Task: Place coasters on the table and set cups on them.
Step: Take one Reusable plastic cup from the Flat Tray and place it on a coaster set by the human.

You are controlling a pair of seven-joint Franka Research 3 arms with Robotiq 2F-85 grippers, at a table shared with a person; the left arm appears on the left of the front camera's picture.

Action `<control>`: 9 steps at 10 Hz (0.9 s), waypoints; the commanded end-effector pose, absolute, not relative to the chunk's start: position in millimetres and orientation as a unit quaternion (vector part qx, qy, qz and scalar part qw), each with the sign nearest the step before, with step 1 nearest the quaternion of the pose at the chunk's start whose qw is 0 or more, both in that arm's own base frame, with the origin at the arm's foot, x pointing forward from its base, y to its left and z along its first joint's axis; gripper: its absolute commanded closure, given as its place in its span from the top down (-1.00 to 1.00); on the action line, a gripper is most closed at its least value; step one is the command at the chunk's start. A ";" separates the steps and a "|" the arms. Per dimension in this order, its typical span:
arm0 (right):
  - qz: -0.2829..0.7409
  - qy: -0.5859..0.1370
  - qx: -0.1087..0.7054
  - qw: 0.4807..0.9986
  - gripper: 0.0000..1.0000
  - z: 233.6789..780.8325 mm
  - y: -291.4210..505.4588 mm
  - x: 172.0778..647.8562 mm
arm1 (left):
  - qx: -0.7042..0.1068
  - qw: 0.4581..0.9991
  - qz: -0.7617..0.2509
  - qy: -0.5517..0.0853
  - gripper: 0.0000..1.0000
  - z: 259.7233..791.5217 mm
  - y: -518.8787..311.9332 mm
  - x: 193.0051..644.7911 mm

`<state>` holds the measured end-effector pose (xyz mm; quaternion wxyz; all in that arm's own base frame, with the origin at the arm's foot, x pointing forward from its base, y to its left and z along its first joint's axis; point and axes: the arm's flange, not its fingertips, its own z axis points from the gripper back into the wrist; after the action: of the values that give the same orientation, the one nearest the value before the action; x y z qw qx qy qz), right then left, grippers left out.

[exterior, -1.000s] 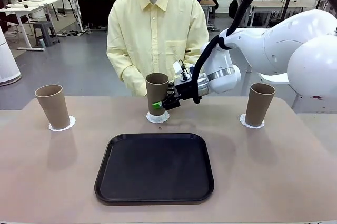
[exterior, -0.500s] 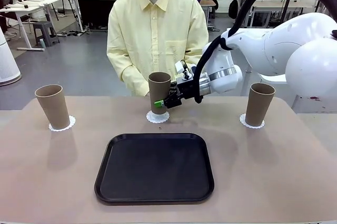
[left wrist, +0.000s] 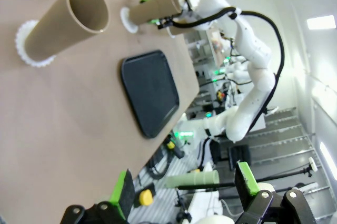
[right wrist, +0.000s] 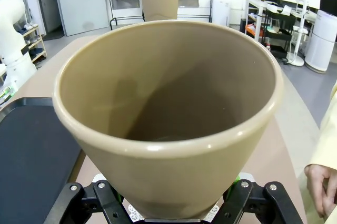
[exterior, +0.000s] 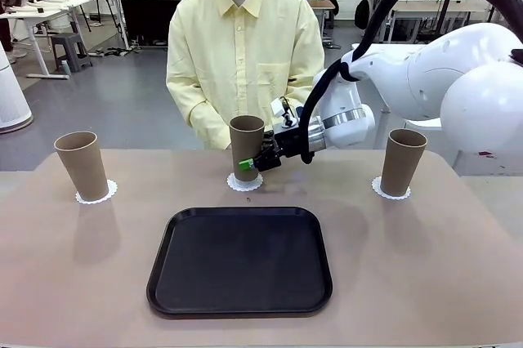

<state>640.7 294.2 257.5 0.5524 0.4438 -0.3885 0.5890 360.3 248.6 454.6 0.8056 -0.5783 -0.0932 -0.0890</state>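
Three grey-brown cups stand along the far side of the table (exterior: 425, 266). The left cup (exterior: 82, 164) sits on its coaster (exterior: 96, 194) and the right cup (exterior: 403, 160) on its coaster (exterior: 389, 191). My right gripper (exterior: 249, 164) is shut on the lower part of the middle cup (exterior: 246, 140), upright with its base at the middle coaster (exterior: 244, 184). The right wrist view looks into that cup (right wrist: 168, 113) between the fingers. My left gripper (left wrist: 184, 187) is open and holds nothing, off the table's left side, looking at the left cup (left wrist: 63, 24).
A black square tray (exterior: 239, 260) lies at the table's front centre. A person in a yellow shirt (exterior: 243, 54) stands at the far edge just behind the middle cup, one hand (right wrist: 321, 179) close to it.
My right gripper has shifted the middle cup slightly right and down onto its coaster. The other cups and the tray have not moved.
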 end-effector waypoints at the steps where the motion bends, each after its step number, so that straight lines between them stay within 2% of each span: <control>1: 0.592 -0.375 0.451 0.553 0.63 254.6 299.0 647.8 | -0.579 0.805 -0.086 -0.092 1.00 456.7 249.1 360.1; 8: 0.597 -0.361 0.455 0.553 0.63 246.7 302.4 648.6 | -0.579 0.805 -0.086 -0.092 1.00 456.7 249.1 360.1; 9: 0.599 -0.357 0.456 0.553 1.00 247.1 302.1 648.3 | -0.579 0.805 -0.086 -0.092 1.00 456.7 249.1 360.1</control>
<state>637.1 300.0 243.9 0.5545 0.4519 -0.3763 0.5888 360.3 248.6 454.6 0.8056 -0.5783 -0.0932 -0.0890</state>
